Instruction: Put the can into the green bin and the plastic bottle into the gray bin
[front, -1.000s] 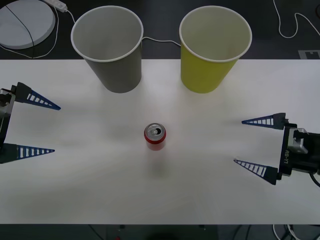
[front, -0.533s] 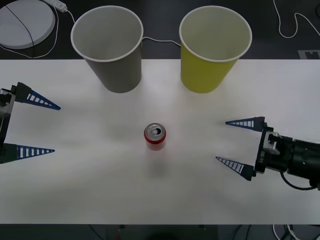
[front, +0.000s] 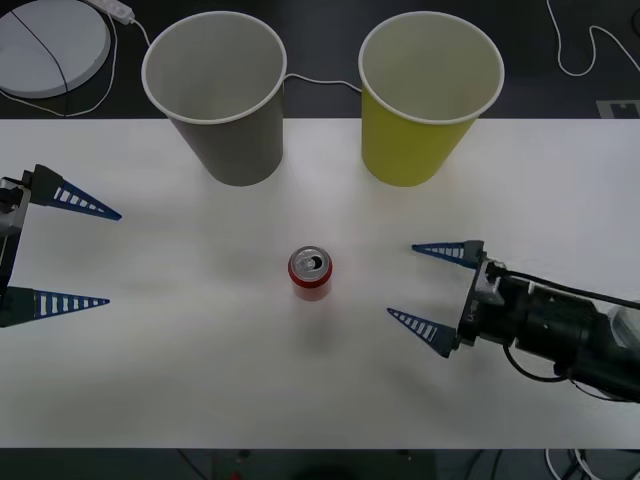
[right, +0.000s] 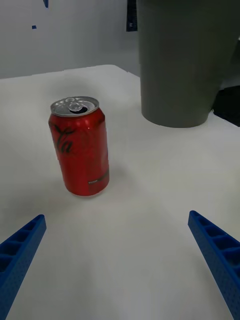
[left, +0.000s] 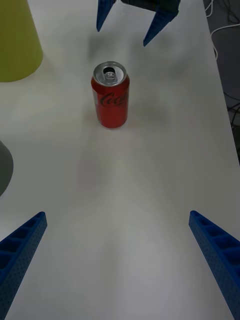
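Red can (front: 310, 273): stood upright near the middle of the white desk (front: 200, 380), well short of the far edge where the gray bin (front: 214, 95) and green bin (front: 430, 95) are set side by side, mouths up to receive items. Right gripper (front: 425, 287): held low over the desk on the can's right with fingers spread wide, apparently lined up to straddle it. Left gripper (front: 60, 250): parked at the left edge, likewise spread, nothing held.
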